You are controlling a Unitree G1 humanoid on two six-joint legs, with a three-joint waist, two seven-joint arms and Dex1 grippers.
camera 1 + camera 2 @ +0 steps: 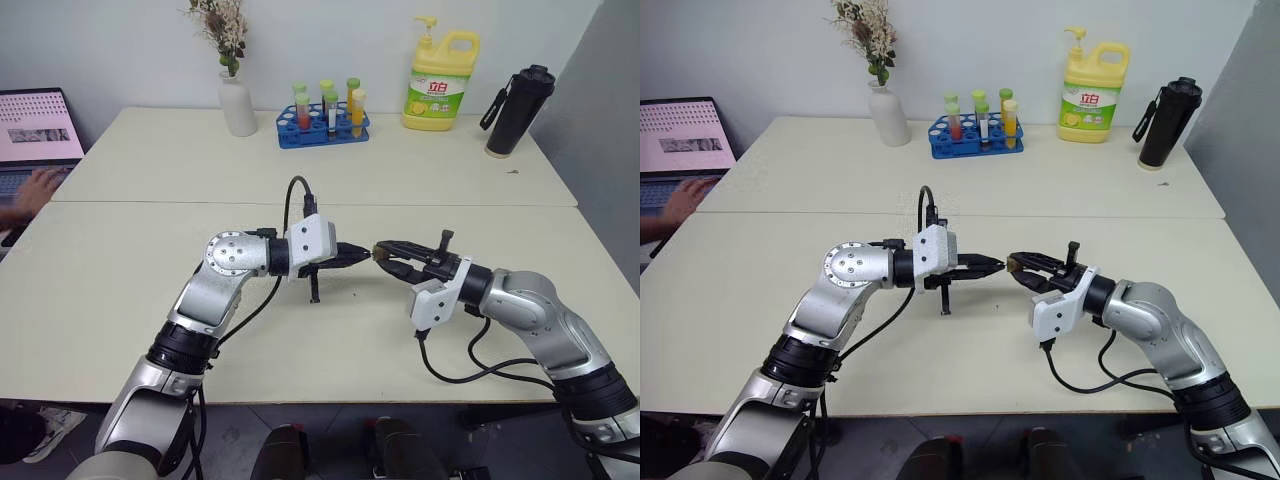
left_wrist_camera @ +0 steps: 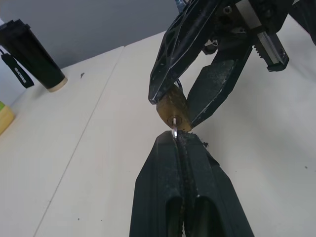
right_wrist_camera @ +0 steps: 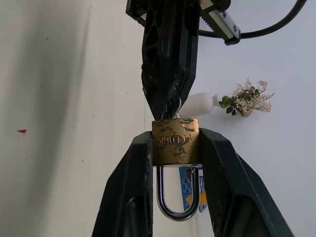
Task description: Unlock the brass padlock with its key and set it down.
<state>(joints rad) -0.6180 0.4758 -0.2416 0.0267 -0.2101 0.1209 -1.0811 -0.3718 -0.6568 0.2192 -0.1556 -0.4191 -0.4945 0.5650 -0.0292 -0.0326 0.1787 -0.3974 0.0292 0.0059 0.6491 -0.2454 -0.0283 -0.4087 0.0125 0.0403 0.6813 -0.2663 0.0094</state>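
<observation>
Two joined tables span the frame; above their centre, two grippers meet tip to tip. The right gripper [image 3: 175, 148] clamps one brass padlock [image 3: 175, 142] by its sides, shackle unreleased. The left gripper [image 2: 177, 140], fully closed, pinches one key [image 2: 175, 131] inserted in the keyhole.

Left end effector [image 1: 362, 254] tip-to-tip with right end effector [image 1: 385, 255] above the tables [image 1: 120, 290].

Vase [image 1: 238, 103], tube rack [image 1: 323, 128] (blue), detergent [image 1: 439, 82], laptop [image 1: 38, 135].

Brass padlock [image 3: 175, 141] — gold, silvery shackle (mottled); black fingers [image 3: 129, 192]; cream tables [image 1: 150, 290].
</observation>
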